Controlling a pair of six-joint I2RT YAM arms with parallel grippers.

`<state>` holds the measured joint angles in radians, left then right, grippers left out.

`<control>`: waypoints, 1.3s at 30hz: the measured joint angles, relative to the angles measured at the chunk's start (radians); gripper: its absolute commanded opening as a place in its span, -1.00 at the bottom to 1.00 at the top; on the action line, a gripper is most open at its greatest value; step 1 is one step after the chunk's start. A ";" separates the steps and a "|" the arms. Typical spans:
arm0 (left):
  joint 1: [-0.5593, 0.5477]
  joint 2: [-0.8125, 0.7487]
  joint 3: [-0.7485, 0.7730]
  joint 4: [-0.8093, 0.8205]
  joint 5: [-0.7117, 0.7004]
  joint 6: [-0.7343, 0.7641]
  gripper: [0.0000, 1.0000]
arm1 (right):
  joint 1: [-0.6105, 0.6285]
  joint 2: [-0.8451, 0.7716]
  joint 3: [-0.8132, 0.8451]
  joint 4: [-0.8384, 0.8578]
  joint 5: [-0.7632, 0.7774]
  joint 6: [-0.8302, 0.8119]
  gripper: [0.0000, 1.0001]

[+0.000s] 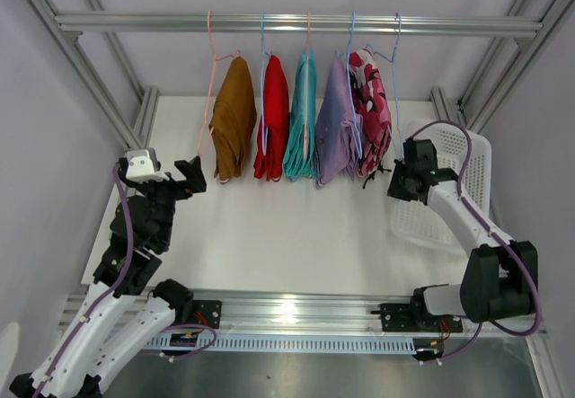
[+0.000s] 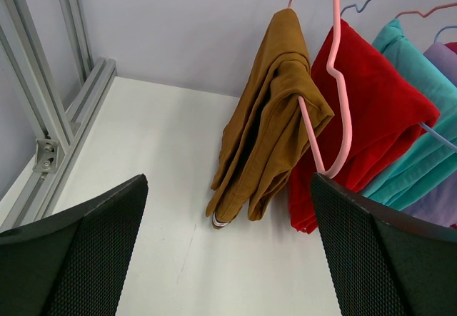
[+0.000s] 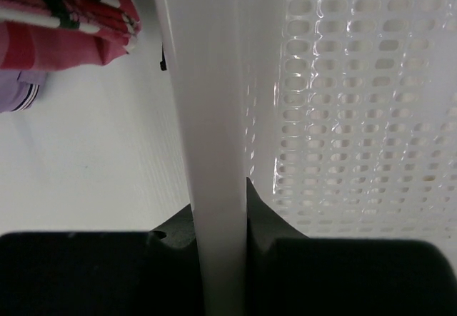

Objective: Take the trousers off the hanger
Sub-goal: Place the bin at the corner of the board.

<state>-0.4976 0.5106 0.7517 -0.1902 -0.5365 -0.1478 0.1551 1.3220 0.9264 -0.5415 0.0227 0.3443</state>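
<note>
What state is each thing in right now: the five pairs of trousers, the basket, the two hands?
mustard-brown trousers: draped on pink hanger, untouched.
red trousers: hanging, untouched.
teal trousers: hanging, untouched.
lilac trousers: hanging, untouched.
camouflage trousers: hanging, untouched.
white basket: rim gripped by right hand.
left hand: open, empty.
right hand: shut on white basket rim.

Pale lilac-grey walls (image 1: 40, 119) are enclosing a white table (image 1: 287, 227); aluminium posts (image 1: 85, 79) are rising at its far corners, carrying a crossbar (image 1: 135, 23) overhead; a white perforated basket (image 1: 474, 160) is sitting at the right; light is glaring off the near rail (image 1: 292, 310).
</note>
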 measured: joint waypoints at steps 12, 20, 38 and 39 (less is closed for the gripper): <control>-0.002 0.000 0.000 0.000 0.002 0.001 0.99 | 0.005 0.220 0.121 -0.053 0.026 0.004 -0.45; -0.003 0.004 0.000 0.000 0.002 0.003 0.99 | -0.012 0.283 0.130 0.031 -0.116 0.001 0.16; -0.004 0.006 0.000 0.000 0.020 0.010 0.99 | -0.011 0.117 0.200 -0.104 -0.055 -0.002 0.55; -0.005 0.006 0.000 0.000 0.021 0.010 0.99 | -0.018 0.094 0.200 -0.116 -0.039 0.004 0.55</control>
<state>-0.5022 0.5163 0.7517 -0.1902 -0.5156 -0.1379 0.1368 1.4158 1.1263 -0.6579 -0.0158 0.3485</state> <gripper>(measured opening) 0.994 0.775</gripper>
